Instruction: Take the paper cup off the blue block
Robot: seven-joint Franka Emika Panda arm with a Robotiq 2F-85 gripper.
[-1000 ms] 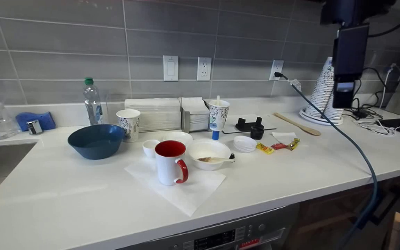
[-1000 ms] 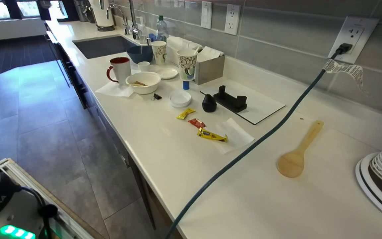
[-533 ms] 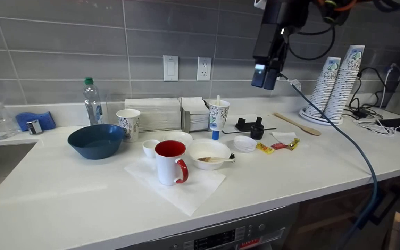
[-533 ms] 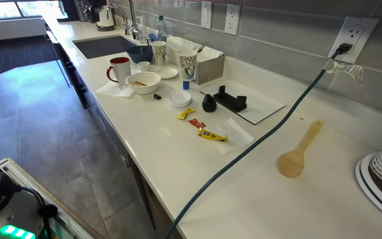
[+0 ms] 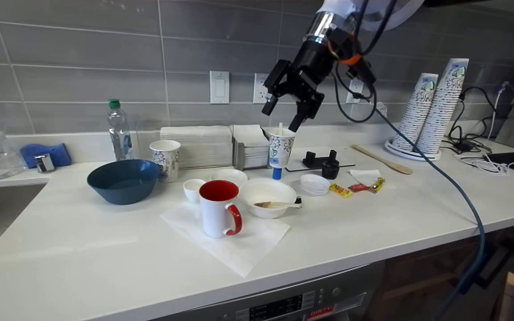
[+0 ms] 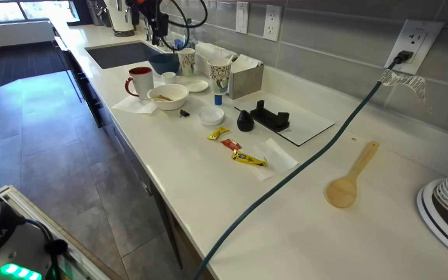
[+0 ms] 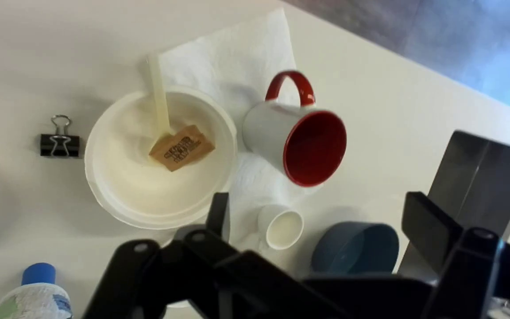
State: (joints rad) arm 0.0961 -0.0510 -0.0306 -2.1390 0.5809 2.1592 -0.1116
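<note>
While my gripper (image 5: 282, 117) hangs spread, the paper cup (image 5: 281, 149) points mouth up.
Its long axis near vertical, it rests on the blue block (image 5: 276, 173), outside my fingers (image 7: 427, 230).

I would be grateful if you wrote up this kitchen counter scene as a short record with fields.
Place: counter against a tiled wall
Task cup: paper cup, patterned, with a stick poking out
Where it stands: on the blue block, not yet taken off
Claw: open, above the counter, holding nothing
Mug: white outside, red inside, on a napkin
White bowl: next to the mug
Other blue things: dark-blue bowl; sponge
Second patterned cup: beside the dark-blue bowl
</note>
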